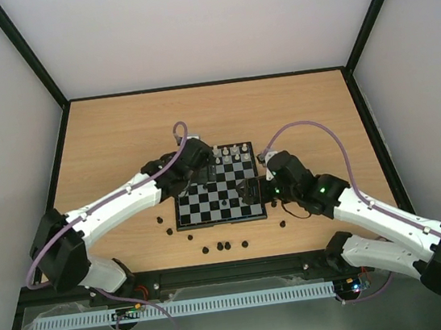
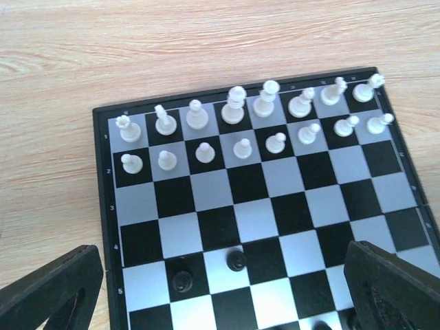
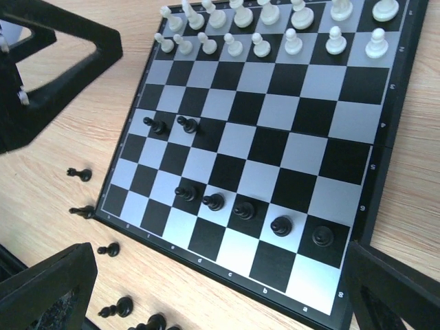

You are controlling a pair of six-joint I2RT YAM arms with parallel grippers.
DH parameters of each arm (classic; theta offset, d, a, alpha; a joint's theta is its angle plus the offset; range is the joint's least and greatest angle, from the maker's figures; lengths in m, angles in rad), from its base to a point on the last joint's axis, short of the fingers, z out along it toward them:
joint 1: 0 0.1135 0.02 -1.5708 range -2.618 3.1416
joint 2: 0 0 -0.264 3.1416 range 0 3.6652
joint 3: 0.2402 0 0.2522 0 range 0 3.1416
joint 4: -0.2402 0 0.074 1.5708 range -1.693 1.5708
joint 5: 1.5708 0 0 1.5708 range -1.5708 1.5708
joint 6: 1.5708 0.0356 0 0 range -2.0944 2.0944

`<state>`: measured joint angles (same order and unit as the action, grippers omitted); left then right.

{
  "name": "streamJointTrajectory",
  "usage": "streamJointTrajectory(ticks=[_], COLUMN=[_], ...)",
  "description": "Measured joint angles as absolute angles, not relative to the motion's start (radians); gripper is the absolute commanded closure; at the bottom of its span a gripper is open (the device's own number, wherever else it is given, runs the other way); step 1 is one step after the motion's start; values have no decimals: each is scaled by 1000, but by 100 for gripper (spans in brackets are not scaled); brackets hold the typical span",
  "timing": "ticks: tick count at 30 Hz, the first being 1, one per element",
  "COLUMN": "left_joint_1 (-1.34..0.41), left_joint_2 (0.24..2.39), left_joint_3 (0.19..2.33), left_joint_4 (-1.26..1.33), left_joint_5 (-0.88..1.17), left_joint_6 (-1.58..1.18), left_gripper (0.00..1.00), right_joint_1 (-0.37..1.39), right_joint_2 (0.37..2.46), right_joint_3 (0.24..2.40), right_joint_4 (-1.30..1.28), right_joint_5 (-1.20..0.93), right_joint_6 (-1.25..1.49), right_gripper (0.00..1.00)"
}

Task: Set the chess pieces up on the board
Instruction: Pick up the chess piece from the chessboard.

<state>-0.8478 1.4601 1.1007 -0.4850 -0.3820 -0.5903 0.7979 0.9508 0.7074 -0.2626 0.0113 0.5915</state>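
Note:
The board (image 1: 210,207) lies mid-table. White chess pieces (image 2: 235,110) fill its two far rows. A row of black pawns (image 3: 244,210) stands near the board's near edge, and two more black pawns (image 3: 188,124) stand further in. Loose black pieces (image 3: 108,249) lie on the wood off the board's near side. My left gripper (image 2: 223,295) hovers open above the board, nothing between its fingers (image 2: 51,289); the two black pawns (image 2: 236,260) stand below it. My right gripper (image 3: 220,295) hangs open and empty over the board's near right corner.
Several black pieces (image 1: 223,247) are scattered on the wooden table (image 1: 103,140) in front of the board, others at its left (image 1: 164,225) and right (image 1: 283,223). The left gripper (image 3: 48,62) shows at the top left of the right wrist view. Black rails border the table.

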Motion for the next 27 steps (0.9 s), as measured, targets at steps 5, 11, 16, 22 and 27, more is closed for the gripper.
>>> streamJointTrajectory(ticks=[5, 11, 16, 22, 27], left_joint_1=[-799, -786, -777, -767, -767], left_joint_2=[1493, 1559, 1560, 1596, 1641], left_joint_3=[1098, 1084, 1050, 1048, 1048], left_joint_4=[-469, -435, -427, -392, -387], left_joint_5=[-339, -287, -245, -197, -173], left_joint_6=[-564, -524, -500, -469, -453], left_gripper=[1, 1, 10, 34, 48], right_joint_1=[798, 798, 798, 798, 798], right_joint_2=[950, 950, 951, 952, 952], right_joint_3=[691, 682, 655, 640, 640], right_joint_4=[-264, -259, -247, -232, -228], right_joint_5=[40, 75, 92, 101, 103], right_joint_6=[603, 619, 649, 671, 678], right_gripper=[1, 1, 1, 1, 1])
